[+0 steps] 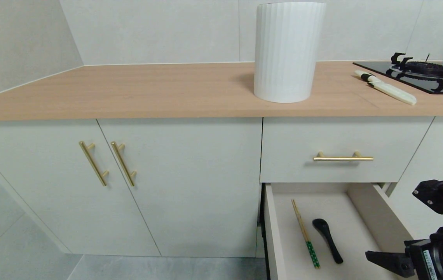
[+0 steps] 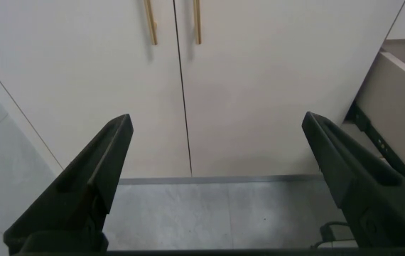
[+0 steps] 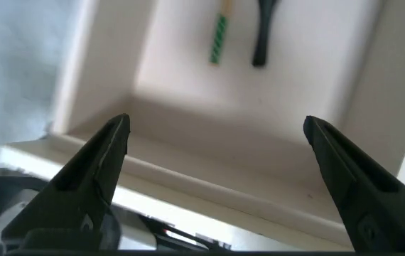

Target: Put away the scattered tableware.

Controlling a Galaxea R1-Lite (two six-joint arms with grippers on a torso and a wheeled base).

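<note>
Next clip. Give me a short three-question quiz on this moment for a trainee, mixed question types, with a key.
1. True or false: the lower drawer is shut.
2. What lies beside the chopsticks in that drawer? A) a fork B) a black spoon C) a plate
3. Fill in: one piece not yet put away lies on the counter, near the stove: a white ____.
Key: 1. False, it stands open. 2. B. 3. knife.
</note>
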